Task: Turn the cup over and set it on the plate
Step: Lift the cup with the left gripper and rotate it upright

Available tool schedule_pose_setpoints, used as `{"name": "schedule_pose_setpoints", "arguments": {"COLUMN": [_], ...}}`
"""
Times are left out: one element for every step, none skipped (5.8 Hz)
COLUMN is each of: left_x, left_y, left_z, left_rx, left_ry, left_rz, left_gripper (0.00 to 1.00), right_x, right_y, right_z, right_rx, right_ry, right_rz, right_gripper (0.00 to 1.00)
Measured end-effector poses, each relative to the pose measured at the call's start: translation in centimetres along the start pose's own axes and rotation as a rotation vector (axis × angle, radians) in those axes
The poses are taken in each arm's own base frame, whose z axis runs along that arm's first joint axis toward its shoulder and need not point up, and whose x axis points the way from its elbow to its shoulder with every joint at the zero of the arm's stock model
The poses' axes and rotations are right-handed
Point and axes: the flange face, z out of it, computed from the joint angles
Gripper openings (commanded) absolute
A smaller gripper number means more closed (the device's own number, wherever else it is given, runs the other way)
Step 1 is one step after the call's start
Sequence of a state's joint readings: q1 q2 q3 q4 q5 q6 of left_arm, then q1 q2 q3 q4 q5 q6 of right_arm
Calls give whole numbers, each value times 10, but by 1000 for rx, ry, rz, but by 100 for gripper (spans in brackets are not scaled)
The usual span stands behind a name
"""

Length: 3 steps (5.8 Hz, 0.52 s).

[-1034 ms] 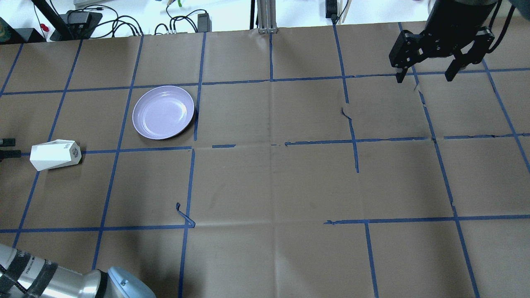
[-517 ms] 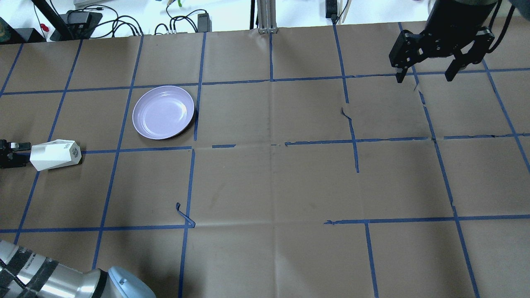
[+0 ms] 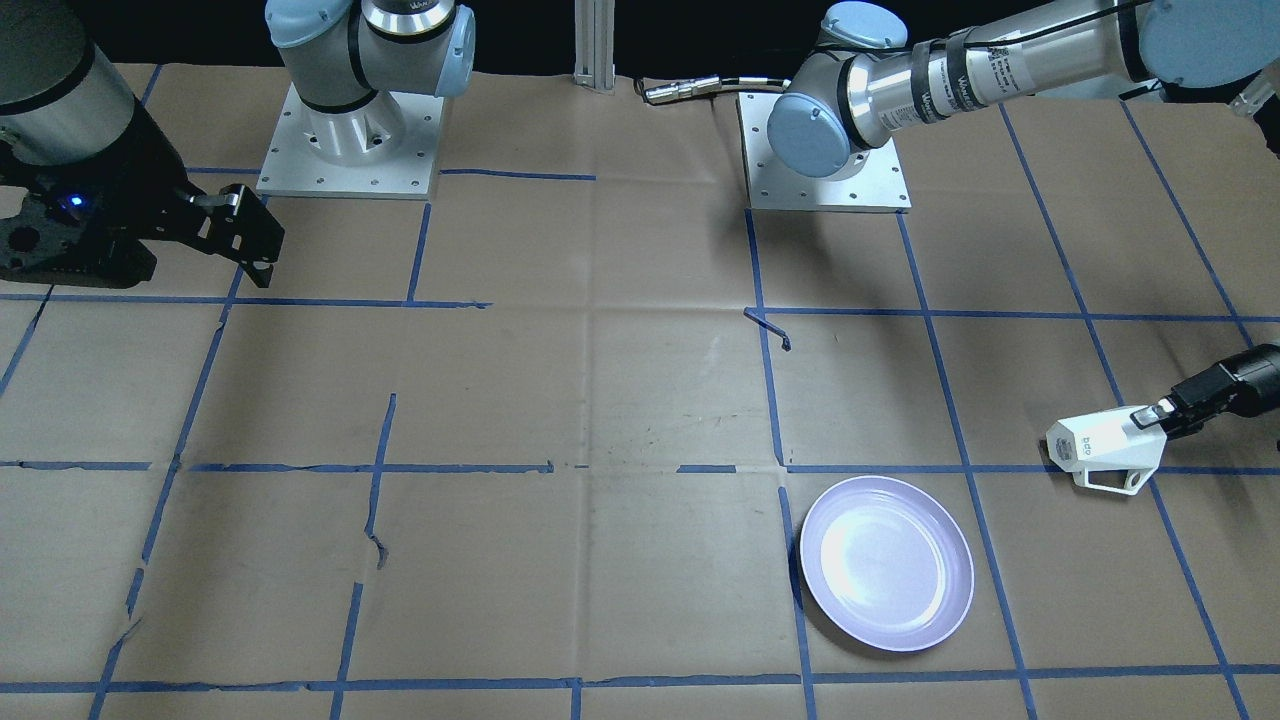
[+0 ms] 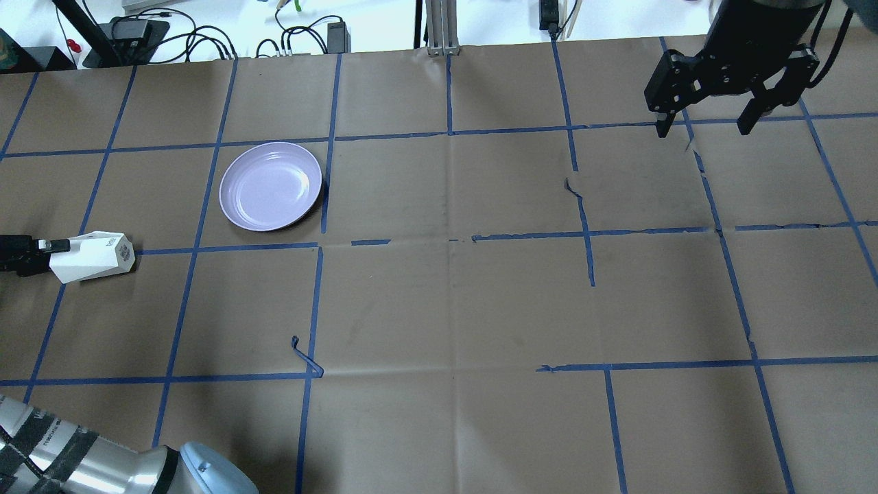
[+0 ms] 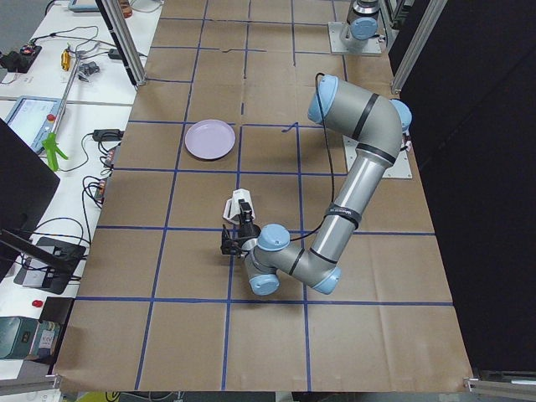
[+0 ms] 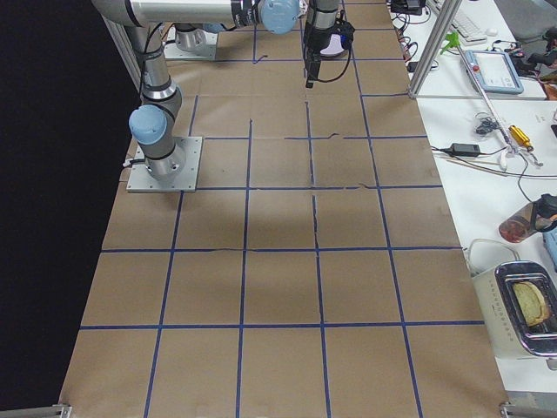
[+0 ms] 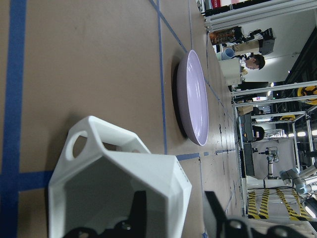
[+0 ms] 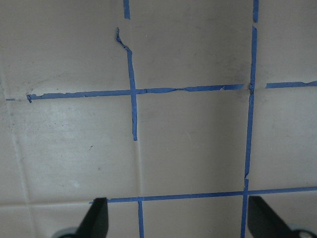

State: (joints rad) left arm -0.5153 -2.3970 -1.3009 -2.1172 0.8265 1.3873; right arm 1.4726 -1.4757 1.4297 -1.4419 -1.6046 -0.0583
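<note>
The white faceted cup (image 4: 92,256) lies on its side at the table's left, its mouth toward my left gripper (image 4: 42,245). In the left wrist view the cup (image 7: 99,193) fills the foreground. My left gripper (image 7: 176,215) is open and straddles the rim wall, one finger inside the mouth and one outside. The cup's handle (image 3: 1108,483) shows in the front view. The lavender plate (image 4: 270,186) lies flat beyond the cup and to its right, apart from it; it also shows in the front view (image 3: 887,562). My right gripper (image 4: 706,127) is open and empty, high at the far right.
Brown paper with a blue tape grid covers the table (image 4: 453,302). A loose curl of tape (image 4: 305,357) sticks up near the middle left. Cables and power bricks (image 4: 206,38) lie beyond the far edge. The left arm's elbow (image 4: 103,466) is at the near left corner.
My left gripper has moved right, from the view's left edge up to the cup's mouth. The cup, the plate and the right arm have not moved.
</note>
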Motion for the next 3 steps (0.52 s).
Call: {"name": "schedule_pose_setpoints", "arguments": {"left_x": [6, 28, 68], "left_y": [-1, -5, -10], "left_z": [3, 6, 5], "left_rx": [-4, -7, -8], "left_ry": [17, 35, 35], "left_rz": [-13, -26, -45], "left_gripper": [0, 0, 0], "right_x": [0, 0, 0], "right_y": [0, 0, 0], "right_z": [0, 0, 0], "right_rx": [0, 0, 0], "right_ry": [0, 0, 0], "right_rz": [0, 0, 0], "right_gripper": [100, 100, 100]}}
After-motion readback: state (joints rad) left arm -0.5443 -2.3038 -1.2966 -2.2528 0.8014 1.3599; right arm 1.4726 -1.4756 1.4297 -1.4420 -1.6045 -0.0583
